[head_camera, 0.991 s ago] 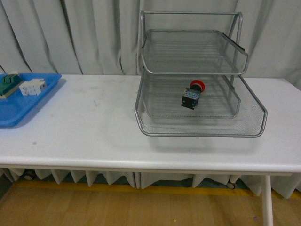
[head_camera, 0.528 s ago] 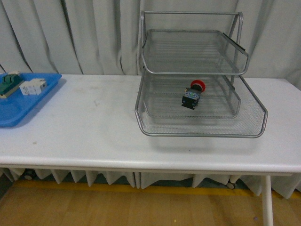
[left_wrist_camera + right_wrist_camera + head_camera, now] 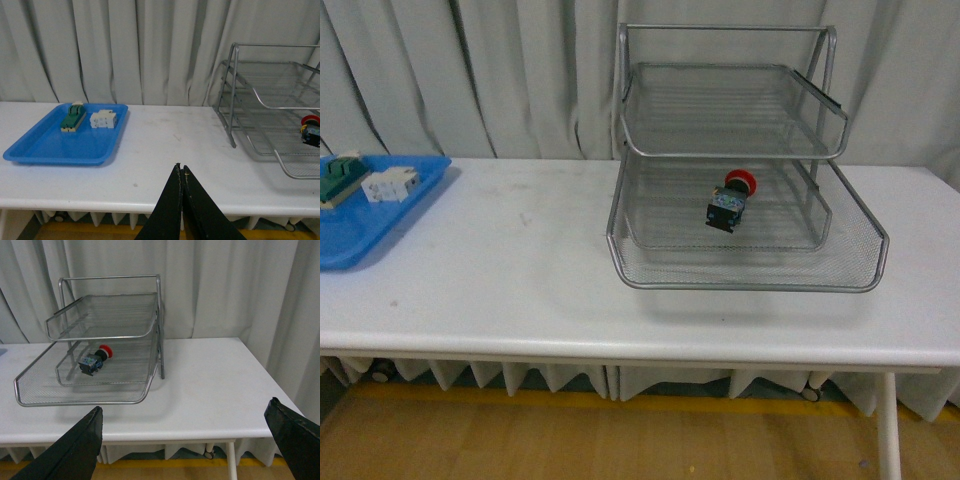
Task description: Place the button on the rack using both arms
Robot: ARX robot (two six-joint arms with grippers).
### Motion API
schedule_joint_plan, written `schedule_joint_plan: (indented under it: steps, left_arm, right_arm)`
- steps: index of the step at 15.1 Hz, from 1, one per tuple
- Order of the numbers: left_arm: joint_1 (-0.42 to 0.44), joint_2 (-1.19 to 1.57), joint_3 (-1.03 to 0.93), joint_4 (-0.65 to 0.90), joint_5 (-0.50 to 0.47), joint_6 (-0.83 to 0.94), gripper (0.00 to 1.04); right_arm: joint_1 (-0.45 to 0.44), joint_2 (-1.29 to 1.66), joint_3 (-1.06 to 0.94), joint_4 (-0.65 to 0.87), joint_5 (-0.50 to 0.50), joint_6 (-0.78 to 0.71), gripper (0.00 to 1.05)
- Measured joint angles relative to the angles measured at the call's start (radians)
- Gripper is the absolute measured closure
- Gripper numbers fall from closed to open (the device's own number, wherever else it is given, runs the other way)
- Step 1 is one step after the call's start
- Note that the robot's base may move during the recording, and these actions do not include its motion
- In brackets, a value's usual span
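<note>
The button point(image 3: 730, 204) lies on its side in the lower tier of the wire-mesh rack point(image 3: 745, 286), red cap toward the back; the rack stands on the right half of the bench point(image 3: 510, 280), near its back edge; my left fingers point(image 3: 181, 200) are pressed together on nothing; my right fingers point(image 3: 80, 445) are spread wide, empty; a blue tray point(image 3: 365, 245) sits at the left edge.
</note>
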State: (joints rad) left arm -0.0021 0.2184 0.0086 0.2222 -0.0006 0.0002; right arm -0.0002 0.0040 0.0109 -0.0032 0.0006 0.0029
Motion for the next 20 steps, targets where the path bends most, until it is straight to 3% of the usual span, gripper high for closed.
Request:
schedule_joint_plan:
  steps: [3,5,15,18,20]
  left_arm:
    - [0.000,-0.042,0.000,-0.046,0.000,0.000,1.03]
    - [0.000,-0.191,0.000,-0.237,0.000,0.000,1.03]
    - [0.000,-0.209,0.000,-0.225,0.000,0.000,1.03]
    - [0.000,-0.209,0.000,-0.225,0.000,0.000,0.79]
    - [0.000,-0.209,0.000,-0.225,0.000,0.000,0.57]
  right_arm:
    - [0.000,0.000,0.000,0.000,0.000,0.000,0.06]
    - [0.000,0.000,0.000,0.000,0.000,0.000,0.06]
    - [0.000,0.000,0.000,0.000,0.000,0.000,0.06]
    - [0.000,0.000,0.000,0.000,0.000,0.000,0.06]
    - [0.000,0.000,0.000,0.000,0.000,0.000,0.06]
